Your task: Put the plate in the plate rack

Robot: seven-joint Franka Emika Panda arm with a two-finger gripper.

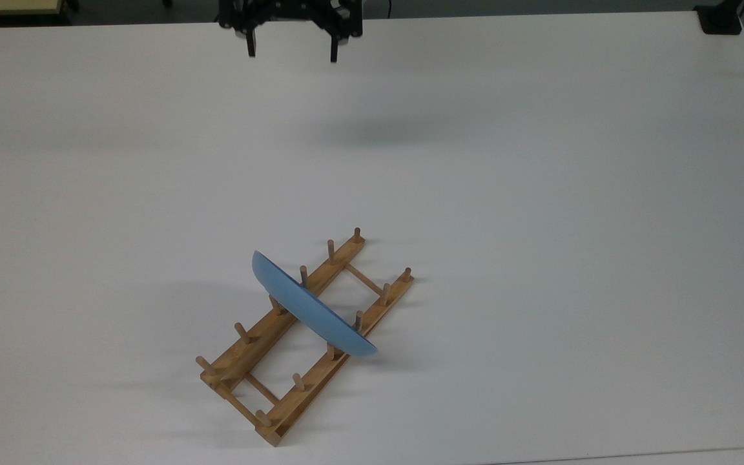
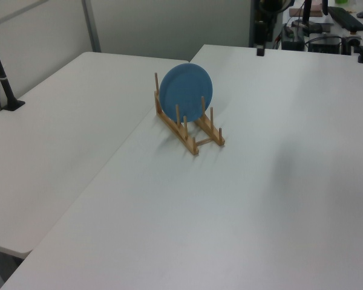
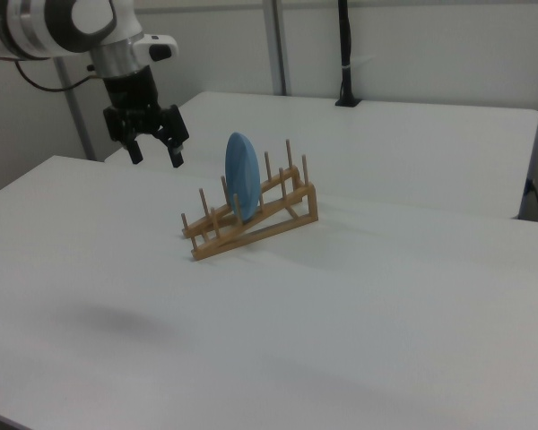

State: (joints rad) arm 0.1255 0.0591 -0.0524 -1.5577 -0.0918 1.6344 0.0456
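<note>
The light-blue plate (image 1: pixel 310 309) stands on edge in the wooden plate rack (image 1: pixel 294 349), held between pegs near the rack's middle, just below centre in the top view and at upper centre in the left view (image 2: pixel 186 90). The gripper (image 3: pixel 155 153) hangs in the air at the upper left of the right view and at the top edge of the top view (image 1: pixel 291 48), well apart from the rack, its two fingers spread wide and holding nothing above the white table (image 1: pixel 540 194).
</note>
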